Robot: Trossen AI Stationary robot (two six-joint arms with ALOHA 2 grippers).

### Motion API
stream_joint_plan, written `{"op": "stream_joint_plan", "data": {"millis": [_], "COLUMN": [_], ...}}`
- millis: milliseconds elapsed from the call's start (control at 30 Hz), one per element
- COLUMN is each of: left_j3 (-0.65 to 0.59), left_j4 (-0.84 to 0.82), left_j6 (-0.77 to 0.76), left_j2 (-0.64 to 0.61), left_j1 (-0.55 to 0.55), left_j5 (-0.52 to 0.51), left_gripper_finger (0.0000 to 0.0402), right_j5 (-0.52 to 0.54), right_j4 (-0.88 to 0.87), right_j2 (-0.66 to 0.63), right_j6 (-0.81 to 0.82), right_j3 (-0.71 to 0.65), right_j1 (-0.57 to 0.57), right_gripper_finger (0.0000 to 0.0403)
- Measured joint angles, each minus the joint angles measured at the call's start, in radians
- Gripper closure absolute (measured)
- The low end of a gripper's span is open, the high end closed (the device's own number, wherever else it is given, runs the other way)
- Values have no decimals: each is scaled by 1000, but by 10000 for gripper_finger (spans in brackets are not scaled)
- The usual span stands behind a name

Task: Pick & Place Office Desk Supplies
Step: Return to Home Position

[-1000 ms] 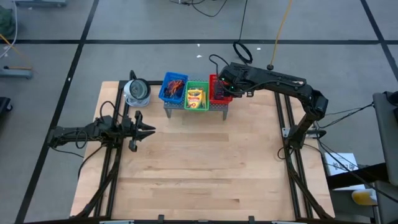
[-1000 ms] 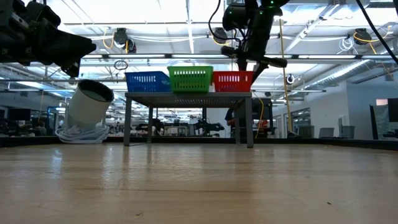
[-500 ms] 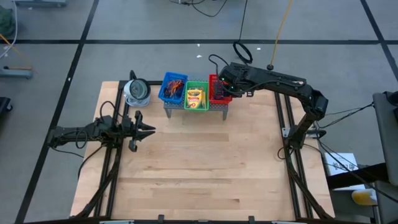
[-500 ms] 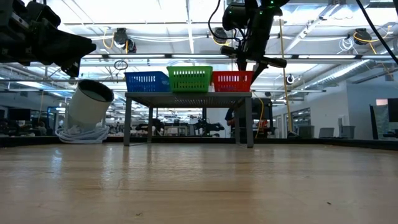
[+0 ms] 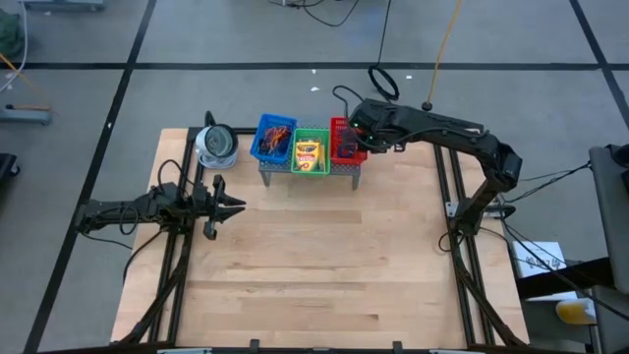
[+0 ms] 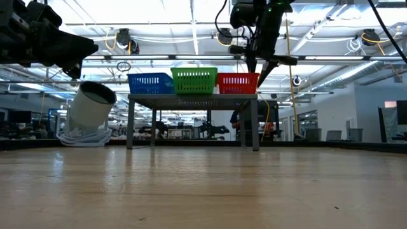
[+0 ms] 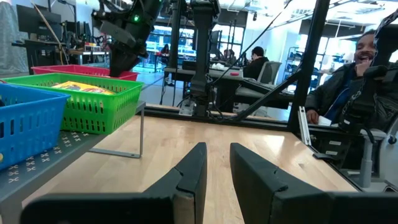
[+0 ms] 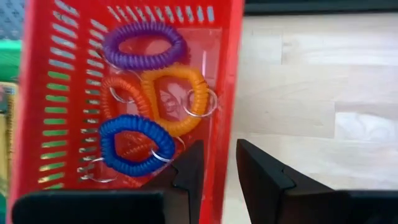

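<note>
A grey perforated shelf (image 5: 310,177) at the table's far side bears three baskets. The blue one (image 5: 273,140) holds orange and red band loops, the green one (image 5: 311,154) a yellow-orange crayon box (image 5: 309,154). The red one (image 5: 342,141) holds purple (image 8: 144,45), orange (image 8: 122,93), yellow-orange (image 8: 180,99) and blue (image 8: 134,144) spiral coils with key rings. My right gripper (image 8: 219,155) hangs open and empty above the red basket's right wall (image 8: 231,93), fingers pointing down; it also shows in the high view (image 5: 354,140) and low view (image 6: 257,65). My left gripper (image 5: 234,205) waits open over the table's left side.
A round white-grey object (image 5: 215,145) with a coiled cord lies tilted at the far left, next to the shelf. Bare wooden table top (image 5: 314,265) stretches from the shelf to the near edge. People sit in the room beyond the table's right side (image 7: 348,81).
My right gripper has risen a little above the red basket and gone slightly toward the table's right edge.
</note>
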Motion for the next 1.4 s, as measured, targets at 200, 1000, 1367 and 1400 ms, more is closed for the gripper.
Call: {"op": "stream_joint_plan", "data": {"millis": [200, 1000, 1367, 1400], "left_j3": [0, 0, 0, 0], "left_j4": [0, 0, 0, 0], "left_j6": [0, 0, 0, 0], "left_j2": [0, 0, 0, 0], "left_j1": [0, 0, 0, 0], "left_j5": [0, 0, 0, 0], "left_gripper_finger": [323, 323, 323, 323], "right_j5": [22, 49, 99, 99], "right_j4": [-1, 15, 49, 63], "right_j2": [-12, -41, -119, -131], "right_j6": [3, -2, -1, -10], "right_j3": [0, 1, 1, 1], "right_j1": [0, 0, 1, 1], "right_gripper_finger": [316, 316, 316, 316]}}
